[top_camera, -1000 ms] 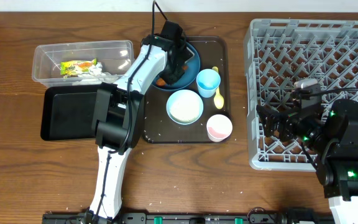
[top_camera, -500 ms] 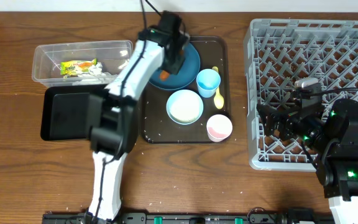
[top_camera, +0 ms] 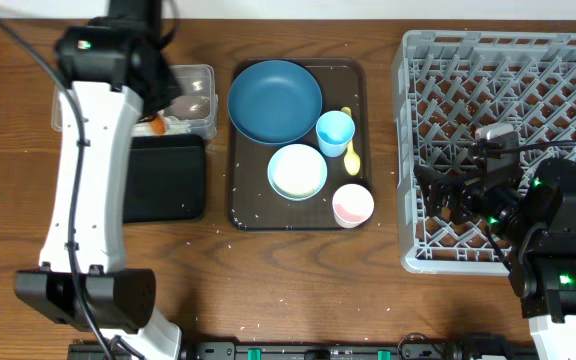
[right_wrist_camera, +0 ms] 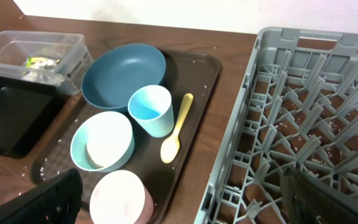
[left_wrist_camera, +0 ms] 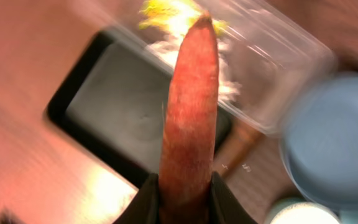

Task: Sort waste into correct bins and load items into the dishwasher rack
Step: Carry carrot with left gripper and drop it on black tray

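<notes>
My left gripper (top_camera: 154,116) (left_wrist_camera: 183,200) is shut on the orange-red carrot (left_wrist_camera: 188,118) and holds it over the near edge of the clear tub (top_camera: 196,85), above the black tray (top_camera: 173,185). The yellow-green wrapper (right_wrist_camera: 39,62) and white paper lie in the tub. The dark blue plate (top_camera: 274,100), light blue cup (top_camera: 335,131), pale bowl (top_camera: 297,171), pinkish cup (top_camera: 353,205) and yellow spoon (top_camera: 352,150) sit on the brown serving tray (top_camera: 248,212). My right gripper (top_camera: 446,205) (right_wrist_camera: 185,208) is open and empty at the left edge of the grey rack (top_camera: 508,100).
Loose white rice grains are scattered on the brown serving tray and on the wooden table around it. The left arm's white links stretch from the table's front edge up to the tub. The rack fills the right side.
My left gripper has lifted the carrot off the blue plate and swung it left to the tub and black tray. The right arm has not moved.
</notes>
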